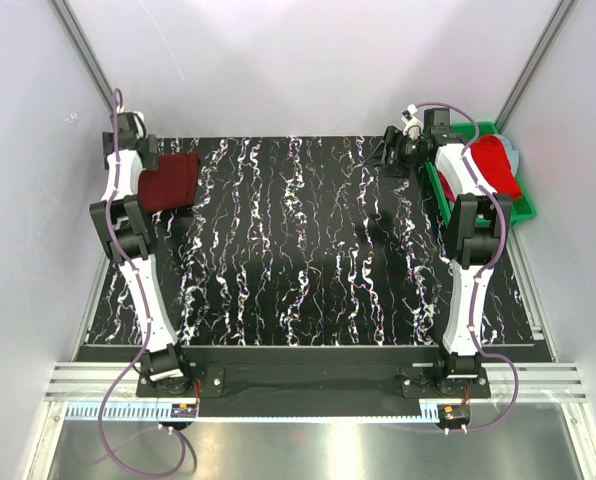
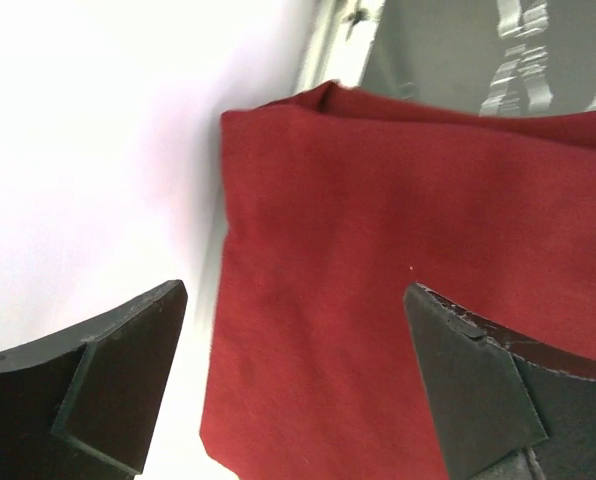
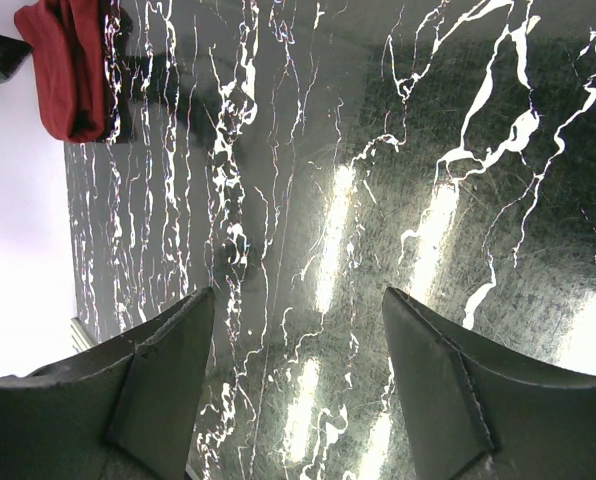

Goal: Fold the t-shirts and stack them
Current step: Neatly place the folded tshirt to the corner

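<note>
left wrist view: your left gripper [image 2: 293,300] stands wide open, empty, over the folded maroon shirt [image 2: 378,220], well apart from the bin [image 1: 523,212]. lift straight up, not dragging the fold. right gripper [image 3: 298,300], open and empty beside the bin, can fetch the red shirt [image 1: 498,165] inside it.

Black marbled table [image 1: 308,260]: maroon t-shirt [image 1: 170,182] far left, green bin [image 1: 526,208] far right
</note>
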### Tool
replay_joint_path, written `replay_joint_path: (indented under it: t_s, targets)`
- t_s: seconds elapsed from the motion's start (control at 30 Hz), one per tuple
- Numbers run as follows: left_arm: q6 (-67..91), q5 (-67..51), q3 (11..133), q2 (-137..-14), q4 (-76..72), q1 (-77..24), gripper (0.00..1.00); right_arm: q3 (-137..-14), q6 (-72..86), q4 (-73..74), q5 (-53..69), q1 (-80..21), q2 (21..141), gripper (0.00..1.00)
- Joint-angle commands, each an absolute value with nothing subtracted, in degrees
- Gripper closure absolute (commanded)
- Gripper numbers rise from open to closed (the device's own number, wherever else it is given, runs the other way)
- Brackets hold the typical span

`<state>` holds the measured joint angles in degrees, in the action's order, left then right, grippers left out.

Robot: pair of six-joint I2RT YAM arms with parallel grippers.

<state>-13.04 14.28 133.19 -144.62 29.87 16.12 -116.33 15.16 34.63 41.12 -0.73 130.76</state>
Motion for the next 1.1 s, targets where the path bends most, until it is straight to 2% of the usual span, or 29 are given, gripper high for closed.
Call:
replay_joint_path:
  t_s: [0.0, 0.1, 0.23, 0.33, 0.4, 0.43, 0.5, 0.63, 0.87, 0.97, 1.07]
  targets:
    - [-8.8, 12.0, 136.8, -134.9, 27.6, 12.6, 0.03, -116.9, 13.6, 33.9, 40.2, -0.4, 125.8, 0.24]
    - [-6.3, 6.7, 134.9, -129.5, 26.1, 9.3, 0.03, -117.9, 12.7, 34.2, 37.7, -0.4, 125.2, 0.23]
    - [-5.5, -1.7, 125.6, -120.9, 24.8, 3.9, 0.08, -119.9, 12.7, 35.1, 31.1, -0.4, 124.9, 0.22]
    - [-3.7, -5.7, 124.5, -120.4, 34.4, -2.2, 0.08, -121.7, 11.8, 37.3, 21.8, 1.3, 124.0, 0.21]
    - [-0.2, -11.0, 124.6, -120.8, 42.8, -3.2, 0.06, -121.7, 10.3, 37.7, 16.0, 1.7, 122.4, 0.13]
    - [1.8, -15.9, 122.5, -119.8, 43.5, -4.4, 0.01, -121.6, 7.8, 37.6, 10.8, 1.8, 121.8, 0.11]
    - [3.0, -15.9, 112.6, -116.3, 42.0, -6.1, 0.01, -121.0, 4.8, 37.2, 6.7, 2.7, 120.2, 0.09]
    - [7.1, -22.1, 105.0, -115.7, 40.2, -8.2, 0.01, -122.2, -1.7, 36.3, -3.8, 6.5, 120.0, 0.08]
    - [11.7, -15.1, 108.7, -117.1, 37.6, -13.1, 0.01, -123.6, -6.2, 35.7, -10.5, 14.1, 122.1, 0.09]
    - [6.0, -20.3, 112.8, -118.6, 41.6, -14.7, 0.01, -121.4, -8.9, 35.4, -11.3, 15.2, 123.5, 0.10]
    - [5.2, -22.1, 111.8, -118.2, 41.2, -16.0, 0.01, -119.8, -10.6, 35.2, -11.5, 15.5, 124.7, 0.10]
